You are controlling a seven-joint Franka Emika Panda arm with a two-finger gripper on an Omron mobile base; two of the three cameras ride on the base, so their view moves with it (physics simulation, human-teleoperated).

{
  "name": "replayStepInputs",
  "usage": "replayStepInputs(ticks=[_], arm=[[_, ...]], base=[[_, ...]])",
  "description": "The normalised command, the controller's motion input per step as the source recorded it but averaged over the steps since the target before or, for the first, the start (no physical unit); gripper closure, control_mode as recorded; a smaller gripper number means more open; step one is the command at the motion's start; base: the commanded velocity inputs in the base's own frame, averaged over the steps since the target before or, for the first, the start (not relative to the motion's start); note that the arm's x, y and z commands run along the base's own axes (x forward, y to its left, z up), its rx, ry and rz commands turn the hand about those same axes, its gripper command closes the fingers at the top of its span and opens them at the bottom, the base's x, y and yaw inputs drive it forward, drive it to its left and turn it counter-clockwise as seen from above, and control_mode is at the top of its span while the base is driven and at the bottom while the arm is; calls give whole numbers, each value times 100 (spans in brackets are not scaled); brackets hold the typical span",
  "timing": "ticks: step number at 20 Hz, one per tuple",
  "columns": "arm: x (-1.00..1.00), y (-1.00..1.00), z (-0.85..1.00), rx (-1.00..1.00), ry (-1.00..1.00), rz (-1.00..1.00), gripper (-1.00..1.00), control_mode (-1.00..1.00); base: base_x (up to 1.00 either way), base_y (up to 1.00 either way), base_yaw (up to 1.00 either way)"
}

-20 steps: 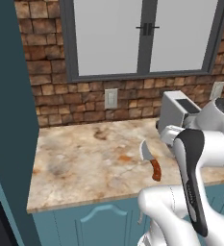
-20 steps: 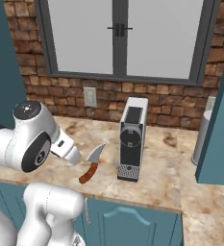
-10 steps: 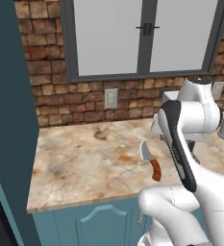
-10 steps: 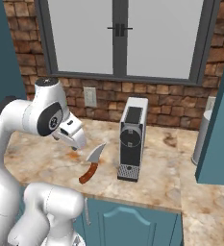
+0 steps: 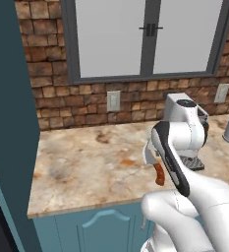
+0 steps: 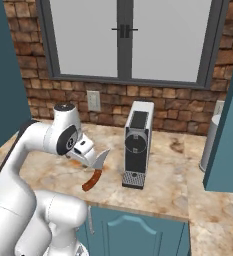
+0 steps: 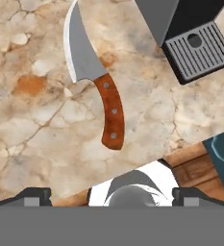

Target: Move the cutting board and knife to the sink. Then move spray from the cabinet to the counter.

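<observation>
Over the counter, hand view: gripper [image 7: 111, 194] hangs above the knife [image 7: 95, 81], jaws spread wide, nothing between them; only the two dark finger tips [image 7: 29, 196] show at the bottom edge.
Step in hand (judged): approach to pick the knife; board and spray steps look untouched as far as these views tell.
Knife pose: flat on the counter [image 7: 31, 129], blade toward the top of the hand view, reddish-brown handle [image 7: 111, 113] curving down toward the finger tips.
Knife vs gripper: apart, no contact; handle end sits above and near the midline between the tips, blade farther off.
Grasp advice: take the handle, not the blade; the blade is thin and flat on stone, so pads would likely slip off it.
Alignment: turn the wrist so the jaws close across the handle's narrow width, centre on the middle rivet, then descend straight.
Descent: go low enough that the pads straddle the handle; it lies flush, so a shallow close may skate over the top.
Risk: coffee machine [image 6: 137, 142] stands just beside the knife; its drip tray [image 7: 198, 49] is near the blade side, so keep the wrist clear when lowering.
Base views: knife [image 6: 94, 171] lies near the counter's front edge, partly behind the arm [image 5: 160, 169].
Behind: brick wall [image 6: 108, 102], window [image 6: 123, 37].
Sink: cannot locate it.
</observation>
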Motion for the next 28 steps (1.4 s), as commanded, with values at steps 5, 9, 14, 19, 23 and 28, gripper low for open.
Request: replayStepInputs(ticks=[5,9,14,19,23,28], arm=[[66,-17,-68,0,0,-1,-100,-100],[27,-22,-31,-4,2,0,-100,-100],[10,-14,-27,-3,2,0,-100,-100],[7,0,-39,0,3,0,-100,-100],[0,0,-35,0,2,0,-100,-100],[0,0,-36,0,5,0,-100,-100]], base=[[0,0,0],[0,0,0],[0,0,0],[0,0,0],[0,0,0],[0,0,0]])
